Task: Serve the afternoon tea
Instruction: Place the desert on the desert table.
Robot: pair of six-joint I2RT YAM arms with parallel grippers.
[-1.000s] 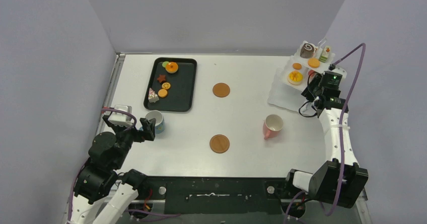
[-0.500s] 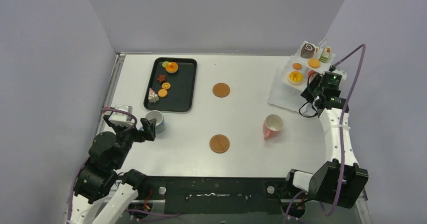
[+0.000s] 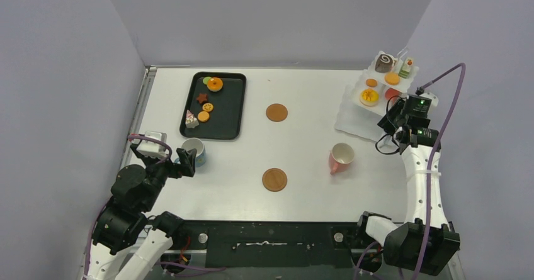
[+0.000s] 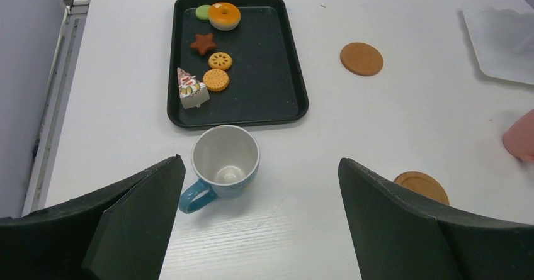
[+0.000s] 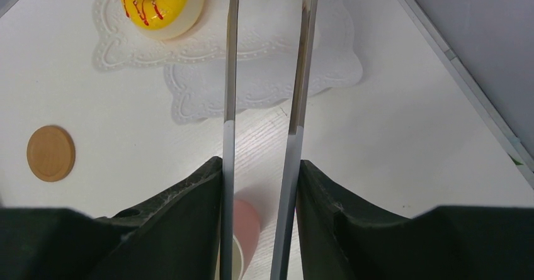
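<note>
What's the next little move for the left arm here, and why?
Likely ease the left pincer forward and down so it straddles the blue cup. Its jaws stand wide open just short of the cup, which sits upright on bare table, not on a coaster.

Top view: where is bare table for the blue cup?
Bare: between far coaster and near coaster, and from far coaster to the white stand. Crowded: left half of black tray, and the stand, where the right claw holds tongs.

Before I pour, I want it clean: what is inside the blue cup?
The blue cup looks empty, white down to its bottom; the rim hides its near inner wall.
</note>
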